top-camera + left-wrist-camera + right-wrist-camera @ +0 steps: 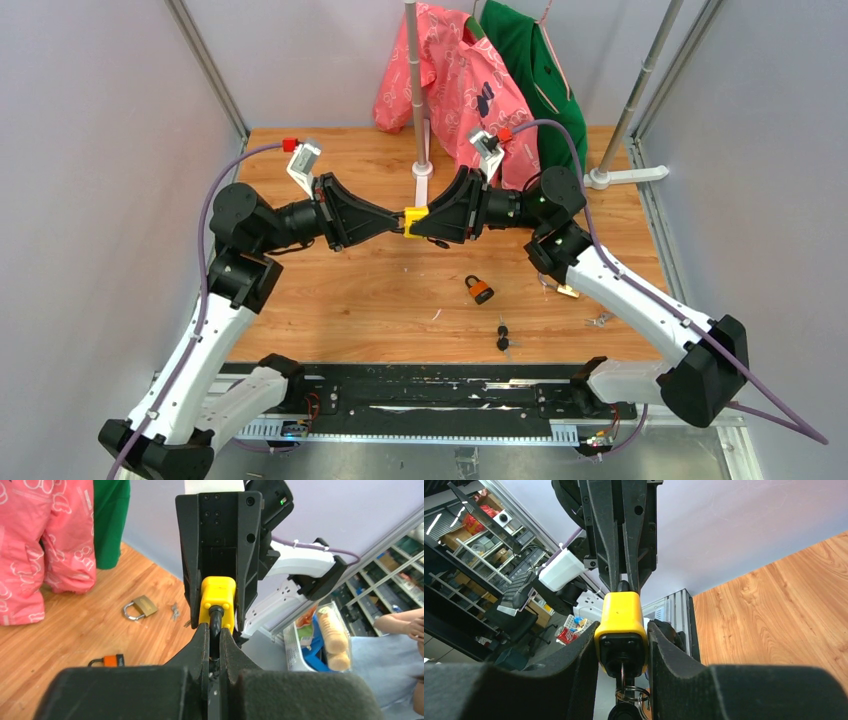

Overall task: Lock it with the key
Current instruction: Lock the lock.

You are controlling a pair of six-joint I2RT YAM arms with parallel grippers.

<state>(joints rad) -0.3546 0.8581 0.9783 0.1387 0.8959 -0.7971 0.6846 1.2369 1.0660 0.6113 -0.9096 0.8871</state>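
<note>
Padlock (414,221): right tool (622,642) grips yellow body, left tool (214,636) pinches shackle (216,616).

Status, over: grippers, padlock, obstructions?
Left gripper shut on shackle of yellow padlock. Right gripper clamps its body, key in keyhole. Orange padlock on table, apart.

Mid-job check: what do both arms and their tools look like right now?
The left arm and right arm have white shells and black joints. The left tool and right tool are black wedges. A purple cable trails each arm; white wrist cameras carry red plugs.
</note>
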